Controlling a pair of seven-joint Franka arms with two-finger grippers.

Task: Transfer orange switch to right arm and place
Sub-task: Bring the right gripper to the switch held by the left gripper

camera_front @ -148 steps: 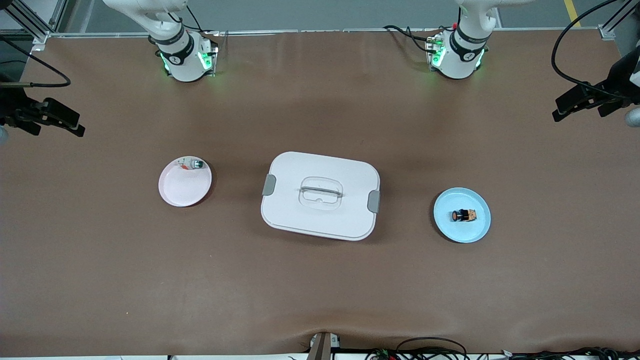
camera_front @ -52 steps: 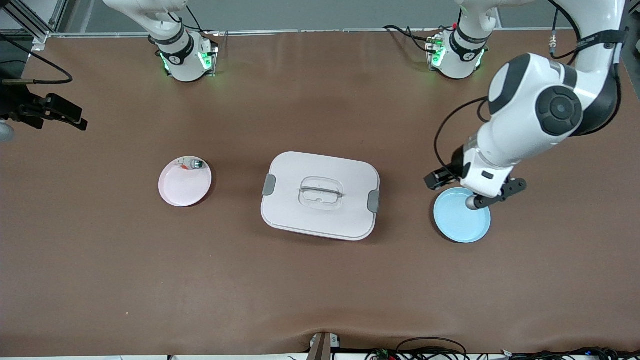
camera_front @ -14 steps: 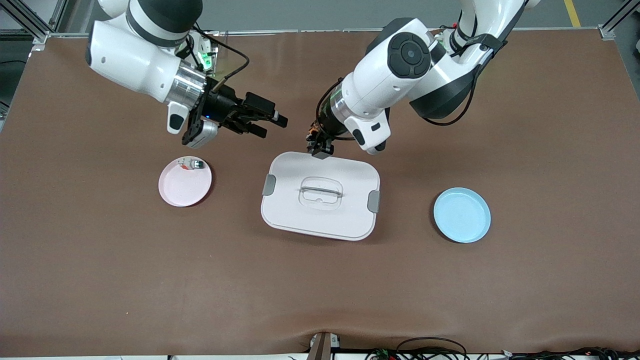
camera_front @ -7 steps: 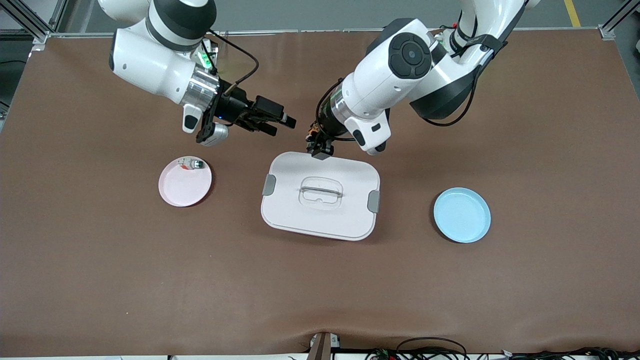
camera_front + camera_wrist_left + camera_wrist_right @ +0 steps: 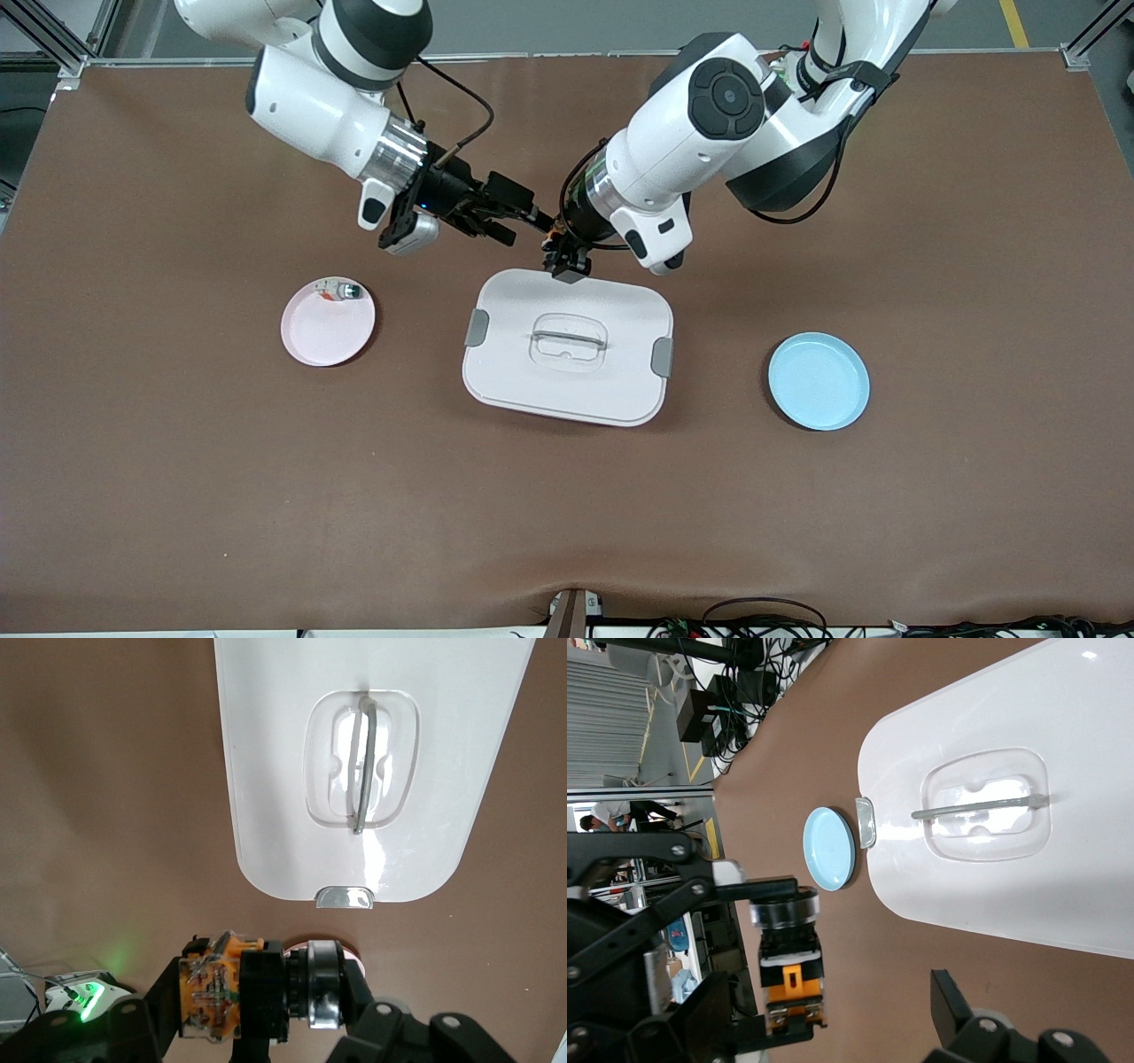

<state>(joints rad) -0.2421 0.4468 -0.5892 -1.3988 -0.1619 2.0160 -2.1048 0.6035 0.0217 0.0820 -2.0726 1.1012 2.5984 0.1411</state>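
Left gripper [image 5: 563, 260] clamped on tiny black-and-orange cylindrical push-button switch [image 5: 232, 997], over the farther edge of white rectangular plastic lidded box [image 5: 567, 347]. Right gripper [image 5: 518, 223] spread wide, just beside that switch, over bare brown table [image 5: 177, 487]. Pink plate [image 5: 321, 341] and blue plate [image 5: 819, 382] flanking the box.

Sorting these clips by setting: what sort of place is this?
Likely a robotics lab or industrial test cell, not a home: two arms bolted to a brown-covered table, cables along its edge, and staged props, a white lidded box and small plates.
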